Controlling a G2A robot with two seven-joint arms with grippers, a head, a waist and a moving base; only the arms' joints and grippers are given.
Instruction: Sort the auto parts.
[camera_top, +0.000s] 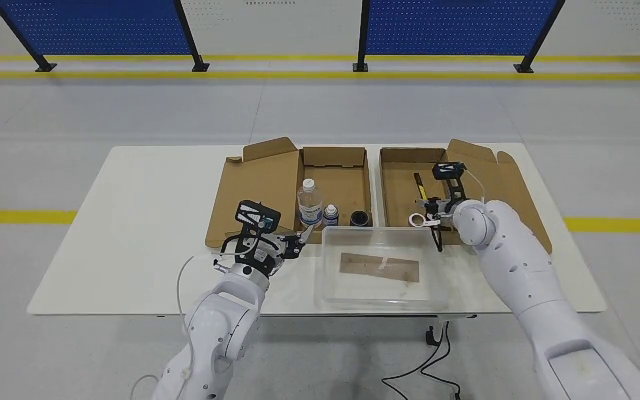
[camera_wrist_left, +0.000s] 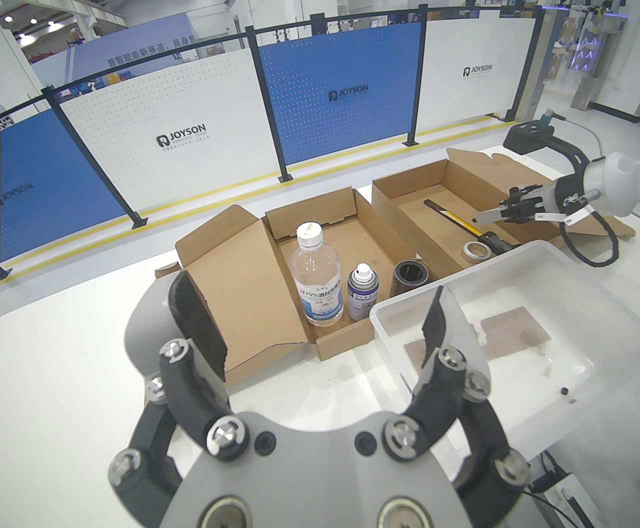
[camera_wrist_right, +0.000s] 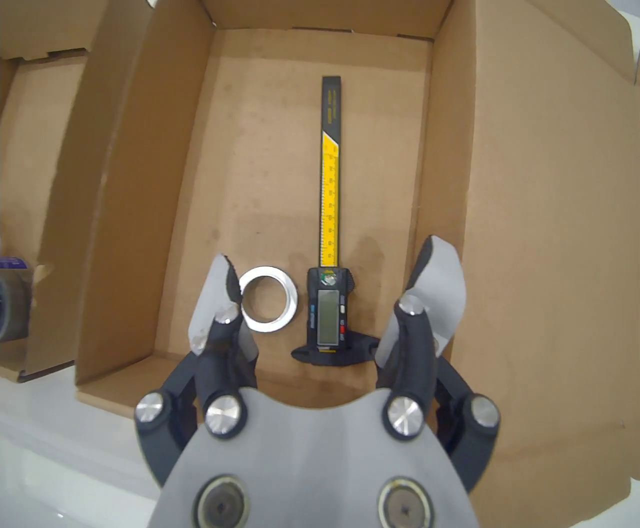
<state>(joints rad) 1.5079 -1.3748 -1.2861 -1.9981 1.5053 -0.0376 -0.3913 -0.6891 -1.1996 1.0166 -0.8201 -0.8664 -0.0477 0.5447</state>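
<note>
I held the right gripper (camera_wrist_right: 327, 265) with fingers spread and empty over the right box (camera_wrist_right: 450, 150). A metal ring (camera_wrist_right: 294, 300) lay just beside one finger, with the caliper (camera_wrist_right: 327, 310) next to the ring. The left gripper (camera_wrist_left: 311, 292), fingers also released, hung over the table (camera_wrist_left: 75, 375) at the clear bin's (camera_wrist_left: 500, 255) corner. A bottle (camera_wrist_left: 317, 280), spray can (camera_wrist_left: 364, 295) and black sleeve (camera_wrist_left: 407, 277) stood in the left box (camera_wrist_left: 240, 280) beyond.

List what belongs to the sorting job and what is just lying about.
Job: clear bottle, spray can, black cylinder in the left box; metal ring, caliper in the right box; clear bin.
Lying about: brown sheet in the bin, blue barriers.
</note>
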